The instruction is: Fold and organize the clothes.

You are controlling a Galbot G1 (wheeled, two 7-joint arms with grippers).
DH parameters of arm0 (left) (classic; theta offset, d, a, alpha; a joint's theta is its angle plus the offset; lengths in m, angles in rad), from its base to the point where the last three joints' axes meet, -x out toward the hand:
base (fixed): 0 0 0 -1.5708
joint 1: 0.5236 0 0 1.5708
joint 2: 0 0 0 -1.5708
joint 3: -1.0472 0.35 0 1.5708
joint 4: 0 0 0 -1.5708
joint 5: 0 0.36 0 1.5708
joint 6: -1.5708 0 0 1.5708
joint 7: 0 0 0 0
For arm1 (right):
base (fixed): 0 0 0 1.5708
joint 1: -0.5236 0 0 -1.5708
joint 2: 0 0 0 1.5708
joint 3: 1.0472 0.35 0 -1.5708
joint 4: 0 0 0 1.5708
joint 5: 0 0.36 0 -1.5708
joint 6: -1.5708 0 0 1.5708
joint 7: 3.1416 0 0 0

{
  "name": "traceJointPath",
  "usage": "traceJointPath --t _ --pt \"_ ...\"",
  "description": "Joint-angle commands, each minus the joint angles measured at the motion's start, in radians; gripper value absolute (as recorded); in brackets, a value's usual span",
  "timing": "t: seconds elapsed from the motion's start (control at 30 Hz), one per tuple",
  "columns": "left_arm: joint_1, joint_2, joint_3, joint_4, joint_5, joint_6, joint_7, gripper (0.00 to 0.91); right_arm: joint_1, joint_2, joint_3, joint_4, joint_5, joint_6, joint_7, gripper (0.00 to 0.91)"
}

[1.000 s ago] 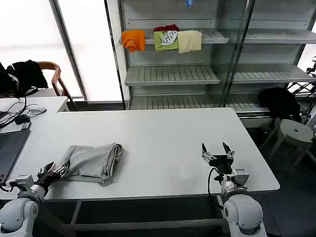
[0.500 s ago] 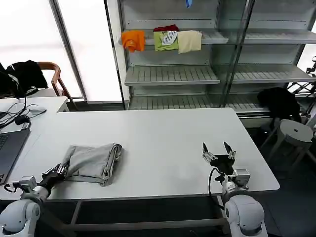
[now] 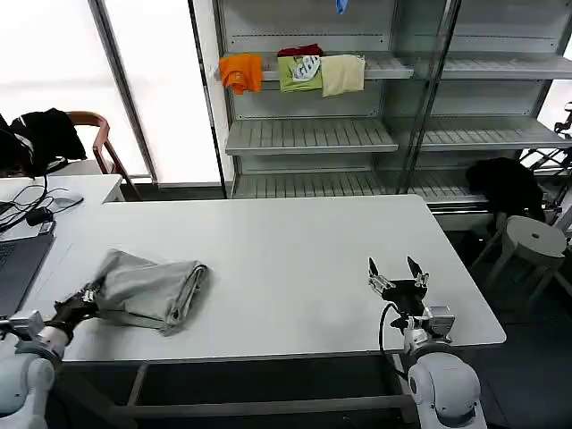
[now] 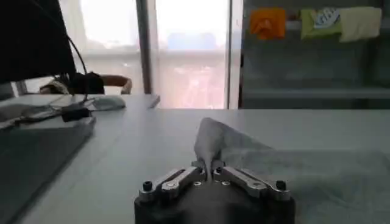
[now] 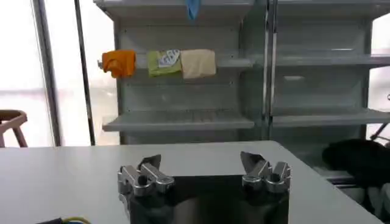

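Observation:
A light grey shirt (image 3: 143, 289) lies bunched and partly folded on the white table (image 3: 286, 259), at its front left. My left gripper (image 3: 79, 302) is shut on the shirt's near left corner, by the table's front edge. In the left wrist view that corner of the shirt (image 4: 210, 141) rises as a peak pinched at the left gripper (image 4: 209, 172), and the rest spreads to the right of it. Off at the front right, my right gripper (image 3: 397, 273) hovers open above bare table, well away from the shirt. The right wrist view has the right gripper (image 5: 201, 165) with nothing between its fingers.
A laptop (image 3: 18, 264) and cables lie at the table's left end. A shelf rack (image 3: 308, 134) behind the table holds orange, green and cream folded clothes (image 3: 295, 71). A chair with a black garment (image 3: 54, 134) stands back left, a stool (image 3: 536, 237) at the right.
My left gripper has pulled left along the front edge, dragging the shirt with it. The right arm has hardly moved.

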Motion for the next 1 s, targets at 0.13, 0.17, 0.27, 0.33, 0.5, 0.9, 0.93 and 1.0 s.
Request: traceJointPath --t 0.13,0.17,0.27,0.33,0.5,0.9,0.93,1.0 --pt "-0.155 0.408 -0.192 0.134 0.204 -0.067 0.116 0.000 0.023 0.003 -0.018 -0.045 0.002 0.011 0.000 0.907" --pt "-0.170 0.425 -0.191 0.139 0.207 -0.066 0.122 0.000 0.027 0.004 -0.020 -0.050 0.002 0.012 0.000 0.907" --pt "-0.228 0.497 -0.172 0.145 0.212 -0.056 0.149 0.000 0.032 0.004 -0.023 -0.065 0.004 0.016 0.000 0.907" --pt "-0.257 0.529 -0.158 0.127 0.214 -0.050 0.164 0.000 0.032 0.004 -0.024 -0.073 0.004 0.021 0.000 0.907" --pt "-0.193 0.434 -0.138 -0.015 0.231 -0.037 0.189 0.010 0.021 0.007 -0.023 -0.094 0.005 0.041 0.000 0.907" --pt "0.029 -0.199 0.198 -0.039 0.583 -0.250 0.135 0.010 -0.012 -0.016 0.020 -0.114 0.019 0.067 0.001 0.907" --pt "0.031 -0.222 0.229 -0.046 0.580 -0.249 0.128 0.010 -0.014 -0.020 0.025 -0.114 0.020 0.067 0.002 0.907" --pt "0.024 -0.240 0.263 -0.066 0.569 -0.248 0.108 0.020 -0.015 -0.025 0.031 -0.113 0.021 0.067 0.002 0.907"
